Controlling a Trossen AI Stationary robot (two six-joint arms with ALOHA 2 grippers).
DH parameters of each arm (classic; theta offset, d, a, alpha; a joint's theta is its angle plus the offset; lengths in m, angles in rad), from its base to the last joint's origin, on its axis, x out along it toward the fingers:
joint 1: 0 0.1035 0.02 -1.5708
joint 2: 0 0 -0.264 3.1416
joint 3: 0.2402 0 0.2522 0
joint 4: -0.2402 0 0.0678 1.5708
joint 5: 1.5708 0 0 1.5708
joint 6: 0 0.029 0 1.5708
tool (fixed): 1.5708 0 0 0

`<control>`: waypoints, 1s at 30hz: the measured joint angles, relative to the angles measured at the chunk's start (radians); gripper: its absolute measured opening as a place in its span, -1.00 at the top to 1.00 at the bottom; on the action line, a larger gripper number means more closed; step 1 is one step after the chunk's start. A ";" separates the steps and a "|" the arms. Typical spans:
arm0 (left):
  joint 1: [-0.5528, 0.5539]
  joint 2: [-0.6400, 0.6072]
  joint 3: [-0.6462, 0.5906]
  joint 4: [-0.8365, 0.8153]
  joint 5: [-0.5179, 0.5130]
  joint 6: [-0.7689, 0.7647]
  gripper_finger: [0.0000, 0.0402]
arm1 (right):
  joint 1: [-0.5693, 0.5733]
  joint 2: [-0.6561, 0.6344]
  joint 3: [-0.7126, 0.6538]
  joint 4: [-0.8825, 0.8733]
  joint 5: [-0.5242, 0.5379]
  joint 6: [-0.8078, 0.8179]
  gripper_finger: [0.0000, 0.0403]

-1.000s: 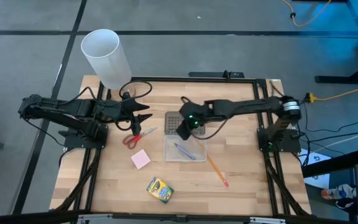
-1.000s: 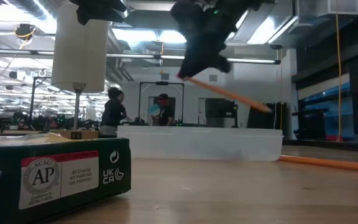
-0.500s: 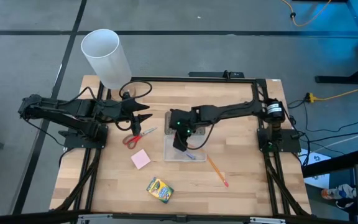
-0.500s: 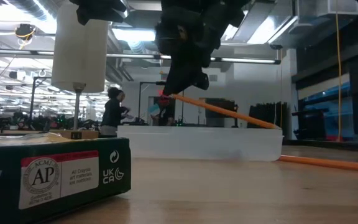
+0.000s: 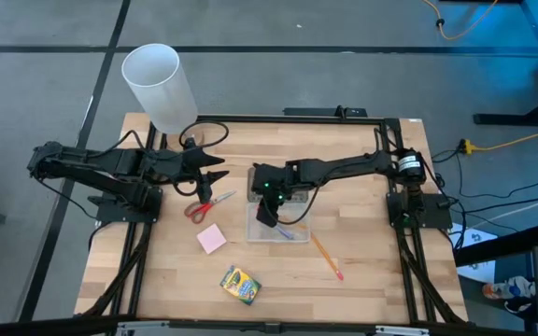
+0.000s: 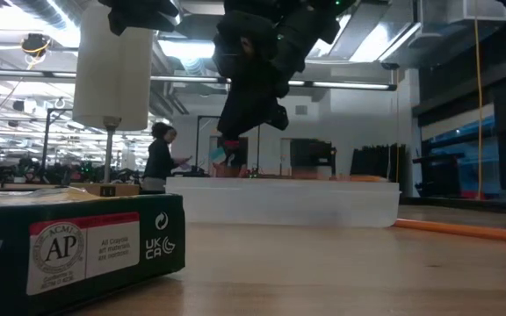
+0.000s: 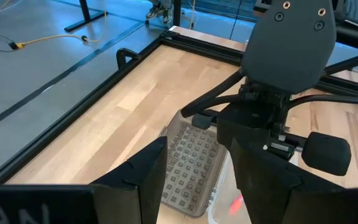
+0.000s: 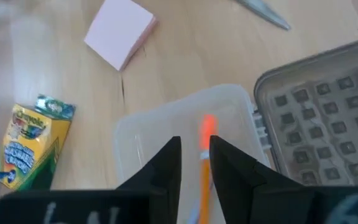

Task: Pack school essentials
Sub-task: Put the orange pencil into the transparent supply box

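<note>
- High view: clear case (image 5: 283,227) mid-table, right gripper (image 5: 265,214) over it, fingers slightly parted beside orange pencil (image 8: 205,155), grip uncertain.
- Left gripper (image 5: 215,176) part open, empty, above red-handled scissors (image 5: 204,205).
- Second pencil (image 5: 326,257) on table beside case.

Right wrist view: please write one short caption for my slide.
Right gripper above the clear case, an orange pencil between its fingers.

Right gripper (image 5: 267,211) at table centre, pointing down, fingers slightly parted. Left gripper (image 5: 215,177) waits left of it, fingers part open.
</note>
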 joint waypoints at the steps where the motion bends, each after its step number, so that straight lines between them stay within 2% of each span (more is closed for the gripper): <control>1: 0.000 0.000 0.000 0.000 0.000 0.000 0.13 | 0.000 0.000 0.000 0.008 0.000 0.002 0.56; 9: 0.000 0.000 0.000 0.000 -0.006 0.000 0.13 | -0.012 0.000 0.000 0.032 -0.010 0.030 0.42; 16: 0.000 0.000 0.000 0.000 -0.021 0.002 0.13 | -0.061 -0.003 0.094 -0.003 -0.124 0.156 0.39; 19: 0.000 0.000 0.000 0.000 -0.024 0.002 0.13 | -0.067 -0.003 0.171 -0.047 -0.164 0.160 0.39; 22: 0.000 0.000 0.000 0.000 -0.024 0.001 0.13 | -0.067 -0.003 0.281 -0.204 -0.183 0.160 0.38; 26: 0.000 0.000 0.000 0.000 -0.024 0.001 0.13 | -0.059 -0.005 0.453 -0.544 -0.165 0.115 0.38; 30: 0.000 0.000 0.000 0.000 0.006 0.000 0.13 | -0.022 -0.005 0.589 -0.900 -0.053 0.076 0.38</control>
